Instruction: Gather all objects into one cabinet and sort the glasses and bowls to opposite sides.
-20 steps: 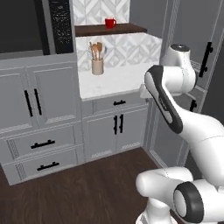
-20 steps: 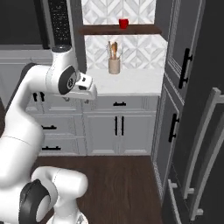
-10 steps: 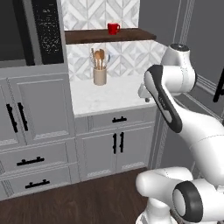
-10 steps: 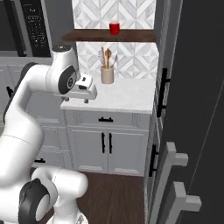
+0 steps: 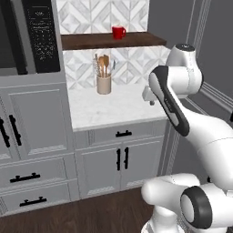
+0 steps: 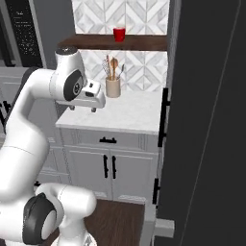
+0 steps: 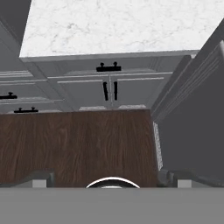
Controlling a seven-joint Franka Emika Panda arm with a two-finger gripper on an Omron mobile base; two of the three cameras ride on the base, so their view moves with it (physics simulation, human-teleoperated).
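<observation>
Dark wooden floor (image 7: 78, 144) lies nearest under the hand camera, and beyond it stand the lower cabinets (image 7: 109, 87) with black handles, then the pale marble counter (image 7: 118, 26) at the twelve o'clock edge of that view. The gripper (image 6: 82, 108) hangs off the bent white arm (image 5: 170, 100) just short of the counter's front edge, pointing down at the floor; its jaws stand spread wide and nothing is between them.

Farther back on the counter, against the patterned tile, sits a beige utensil holder (image 5: 103, 84) with wooden spoons. Above it runs the dark brown shelf (image 5: 109, 41), and on that shelf stands the red cup (image 5: 119, 32) — the one piece of the task's tableware to be seen here.

The relation that matters: in the left base view the cup lies at about eleven o'clock from the gripper, higher and deeper toward the wall; in the right base view it reads nearer one o'clock. The cup stands upright, its long axis vertical, with what looks like a handle on one side. The hand, aimed downward, is badly set for it — judging from this, the wrist must tip up toward level and the arm rise and reach over the counter before the fingers can close round it.

The grey wall cabinet can be made out.
</observation>
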